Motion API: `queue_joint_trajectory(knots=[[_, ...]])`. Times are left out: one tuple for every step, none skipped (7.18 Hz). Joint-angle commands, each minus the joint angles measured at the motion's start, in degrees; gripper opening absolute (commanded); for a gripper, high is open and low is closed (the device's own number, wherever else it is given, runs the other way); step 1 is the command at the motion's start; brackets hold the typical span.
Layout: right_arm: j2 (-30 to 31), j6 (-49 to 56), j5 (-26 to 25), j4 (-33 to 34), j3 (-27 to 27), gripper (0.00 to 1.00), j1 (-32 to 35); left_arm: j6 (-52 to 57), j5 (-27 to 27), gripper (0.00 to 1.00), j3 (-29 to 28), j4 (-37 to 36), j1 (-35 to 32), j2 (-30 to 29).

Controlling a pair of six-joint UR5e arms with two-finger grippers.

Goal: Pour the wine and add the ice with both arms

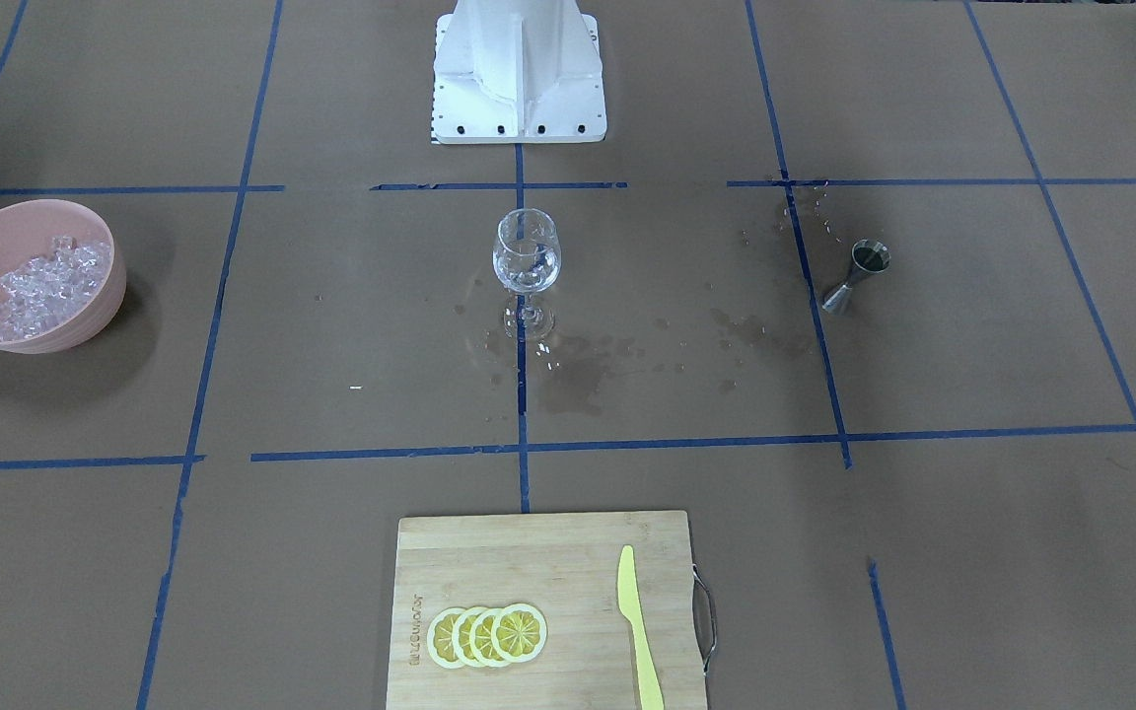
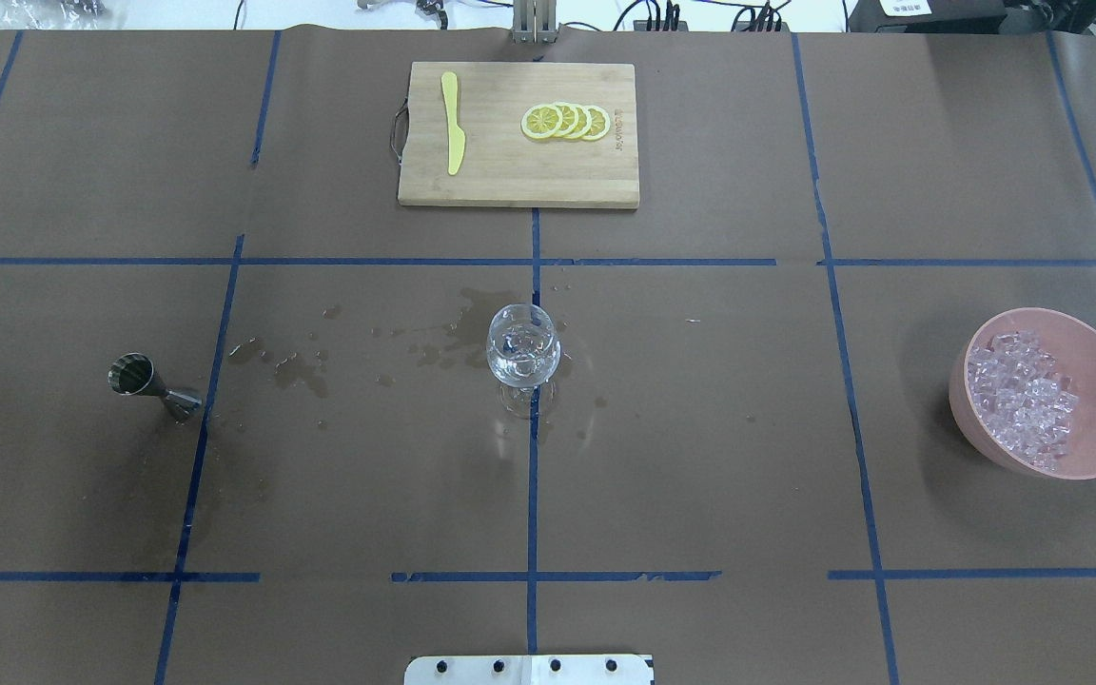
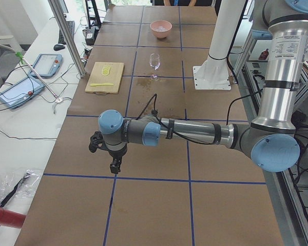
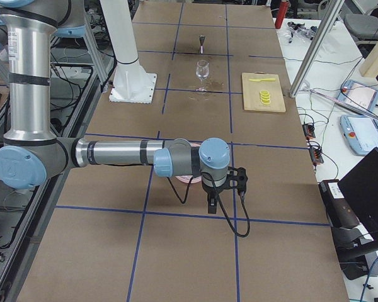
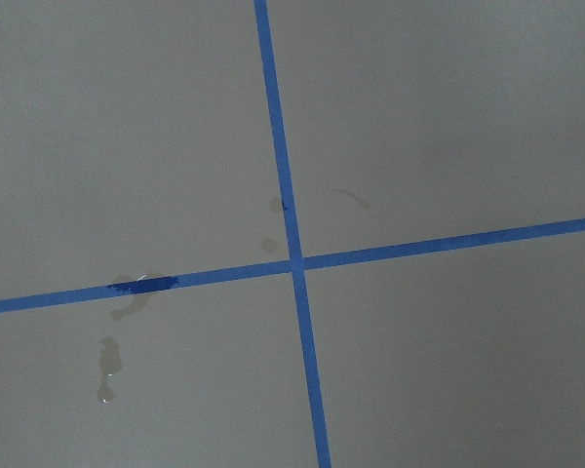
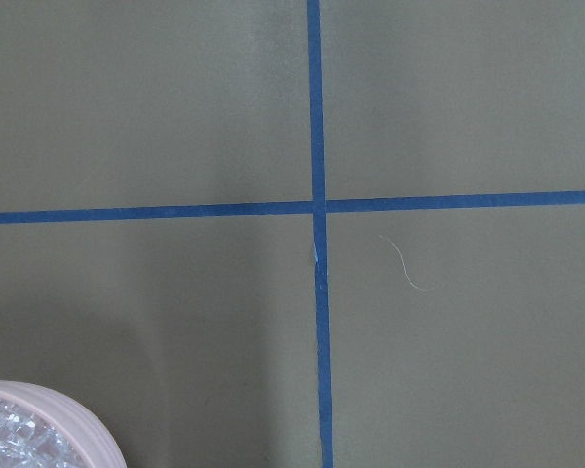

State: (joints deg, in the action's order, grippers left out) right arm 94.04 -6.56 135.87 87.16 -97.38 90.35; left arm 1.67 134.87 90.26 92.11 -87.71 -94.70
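Note:
A clear wine glass (image 1: 527,261) (image 2: 523,344) stands upright at the table's centre. Something clear glints low in its bowl, and I cannot tell wine from ice there. A pile of ice (image 1: 43,284) (image 2: 1024,398) fills a pink bowl (image 1: 35,205) (image 2: 1047,311) on the robot's right. On the robot's left stands a steel jigger (image 1: 859,276) (image 2: 144,381). My left gripper (image 3: 114,168) hangs fingers-down over the table's left end, far from the jigger. My right gripper (image 4: 212,206) hangs beyond the bowl at the right end. Whether either is open or shut I cannot tell.
Wet stains (image 1: 578,375) spread from the glass's foot toward the jigger. A bamboo cutting board (image 1: 529,552) (image 2: 510,181) on the operators' side carries lemon slices (image 1: 487,634) and a yellow knife (image 1: 639,631). The white base block (image 1: 519,79) stands at the robot's side.

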Motion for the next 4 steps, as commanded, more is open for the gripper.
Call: queue_joint_trajectory(knots=[[0.0,0.1,0.0,0.0,-0.2,1.00,0.0,-0.3,0.0,1.00,0.1,0.0,0.0,-0.4],[0.0,0.1,0.1,0.0,-0.2,1.00,0.0,-0.7,0.0,1.00,2.9,-0.1,0.0,-0.6],[-0.1,-0.3,0.4,-0.1,-0.5,1.00,0.0,-2.3,-0.2,1.00,9.4,-0.3,0.1,-0.9],[-0.1,-0.3,0.4,-0.1,-0.6,1.00,0.0,-2.3,-0.4,1.00,16.1,-0.3,1.7,-0.7]])
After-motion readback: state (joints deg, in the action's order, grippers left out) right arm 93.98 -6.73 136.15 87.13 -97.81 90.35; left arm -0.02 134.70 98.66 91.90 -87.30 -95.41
